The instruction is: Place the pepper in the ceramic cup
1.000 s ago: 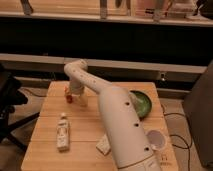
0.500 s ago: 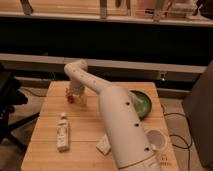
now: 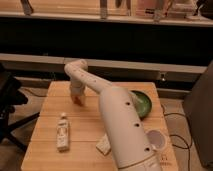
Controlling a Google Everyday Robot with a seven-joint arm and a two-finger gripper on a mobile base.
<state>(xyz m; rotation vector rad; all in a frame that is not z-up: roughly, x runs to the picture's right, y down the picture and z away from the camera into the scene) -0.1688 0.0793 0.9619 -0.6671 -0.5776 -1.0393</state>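
Note:
My gripper (image 3: 77, 98) hangs from the pale arm and is low over the far left part of the wooden table (image 3: 52, 152). A small red-orange pepper (image 3: 75, 101) shows right at the gripper's tip, mostly hidden by it. The white ceramic cup (image 3: 156, 139) stands at the table's near right, partly behind my arm and far from the gripper.
A wide green bowl (image 3: 143, 103) sits at the right side of the table. A pale bottle (image 3: 62, 132) lies at the near left. A small white packet (image 3: 103, 144) lies near the front by my arm. A dark chair (image 3: 9, 100) stands to the left of the table.

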